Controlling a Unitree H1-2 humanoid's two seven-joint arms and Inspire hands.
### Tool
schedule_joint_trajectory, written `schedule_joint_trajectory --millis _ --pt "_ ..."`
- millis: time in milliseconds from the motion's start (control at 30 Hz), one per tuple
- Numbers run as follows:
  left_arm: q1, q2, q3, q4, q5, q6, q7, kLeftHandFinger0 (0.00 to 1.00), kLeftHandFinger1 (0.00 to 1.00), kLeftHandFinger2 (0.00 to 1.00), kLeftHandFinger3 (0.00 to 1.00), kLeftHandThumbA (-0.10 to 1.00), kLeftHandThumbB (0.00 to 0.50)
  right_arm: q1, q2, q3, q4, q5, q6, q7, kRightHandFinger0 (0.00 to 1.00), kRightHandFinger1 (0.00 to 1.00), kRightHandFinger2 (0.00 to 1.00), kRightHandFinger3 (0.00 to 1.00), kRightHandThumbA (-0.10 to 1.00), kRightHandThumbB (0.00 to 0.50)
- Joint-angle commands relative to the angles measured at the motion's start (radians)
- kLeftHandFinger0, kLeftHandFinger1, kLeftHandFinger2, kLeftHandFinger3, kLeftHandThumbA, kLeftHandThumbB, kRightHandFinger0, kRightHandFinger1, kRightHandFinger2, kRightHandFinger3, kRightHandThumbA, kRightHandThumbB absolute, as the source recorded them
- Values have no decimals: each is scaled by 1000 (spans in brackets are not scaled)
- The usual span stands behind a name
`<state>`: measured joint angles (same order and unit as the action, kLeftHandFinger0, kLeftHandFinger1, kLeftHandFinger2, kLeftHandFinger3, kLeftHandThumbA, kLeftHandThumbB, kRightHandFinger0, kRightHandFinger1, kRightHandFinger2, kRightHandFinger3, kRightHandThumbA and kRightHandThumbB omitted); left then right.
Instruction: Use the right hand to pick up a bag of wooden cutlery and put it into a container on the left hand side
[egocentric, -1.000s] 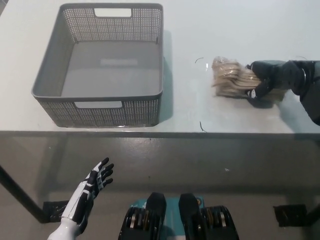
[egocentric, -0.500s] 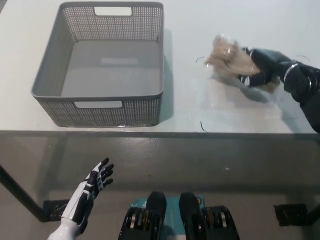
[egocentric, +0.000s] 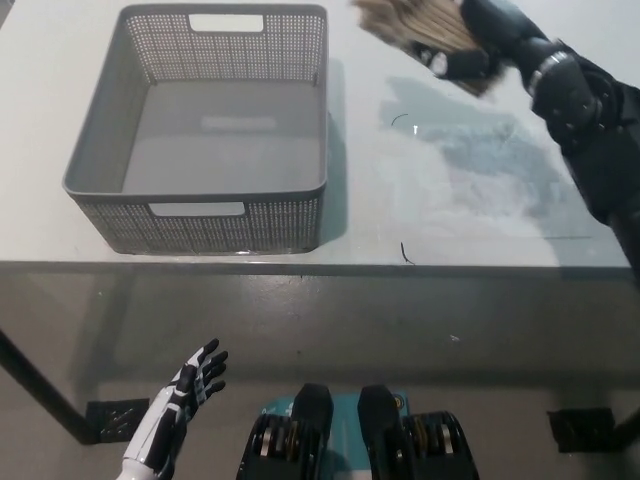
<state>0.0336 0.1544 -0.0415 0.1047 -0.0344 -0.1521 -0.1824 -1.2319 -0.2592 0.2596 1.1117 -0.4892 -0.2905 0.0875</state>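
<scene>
Gripping bag of wooden cutlery (egocentric: 412, 24), right hand (egocentric: 487, 40) holds it aloft at top edge, right of grey basket (egocentric: 196, 190). Pickup done; carry over and release into basket remain. Left hand (egocentric: 178, 398) rests low, fingers spread.

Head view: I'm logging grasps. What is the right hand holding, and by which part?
The right hand grips the bag of wooden cutlery by the end away from the basket; the left hand holds nothing.

The grey rectangular basket (egocentric: 230, 225) is matt perforated plastic, the white tabletop (egocentric: 480, 225) smooth and faintly sheened, the clear bag of pale wooden cutlery (egocentric: 405, 22) crinkled glossy film.
</scene>
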Motion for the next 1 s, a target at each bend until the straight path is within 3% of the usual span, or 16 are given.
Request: schedule_joint_trajectory --millis 0,200,333,467,600,800,833,867,967 --pt "2 10 1 -20 8 -43 0 1000 1000 1000 1000 1000 40 -129 25 -25 -49 52 -26 -23 1 471 830 911 -100 143" --pt "0 13 -8 -15 20 -39 -3 1000 1000 1000 1000 1000 41 -183 104 5 -39 15 -23 -50 0 442 818 956 -100 154" --pt "1 14 -9 -10 19 -45 -6 1000 1000 1000 1000 1000 29 -227 162 12 23 25 -46 -51 0 433 782 907 -100 165" --pt "3 15 -19 -1 27 -49 -11 1000 1000 1000 1000 1000 42 -268 229 20 65 19 -6 -65 0 440 807 932 -100 182" --pt "8 17 -21 -1 27 -49 -13 1000 1000 1000 1000 1000 56 -300 301 31 131 9 -1 -119 2 407 810 813 -100 192" --pt "1 13 -28 13 40 -67 -7 1000 1000 1000 1000 1000 61 -331 384 26 206 23 -28 -160 0 387 790 806 -100 198" --pt "2 12 -27 12 38 -67 -7 1000 1000 1000 1000 1000 59 -334 397 21 212 30 -16 -155 52 456 843 848 -100 250" --pt "1 13 -27 10 34 -66 -9 1000 1000 1000 1000 1000 56 -333 410 20 221 33 -11 -151 2 373 764 780 -100 188" --pt "-1 12 -26 5 26 -63 -13 1000 1000 1000 1000 1000 55 -321 429 36 245 16 -11 -170 0 392 790 790 -100 209"
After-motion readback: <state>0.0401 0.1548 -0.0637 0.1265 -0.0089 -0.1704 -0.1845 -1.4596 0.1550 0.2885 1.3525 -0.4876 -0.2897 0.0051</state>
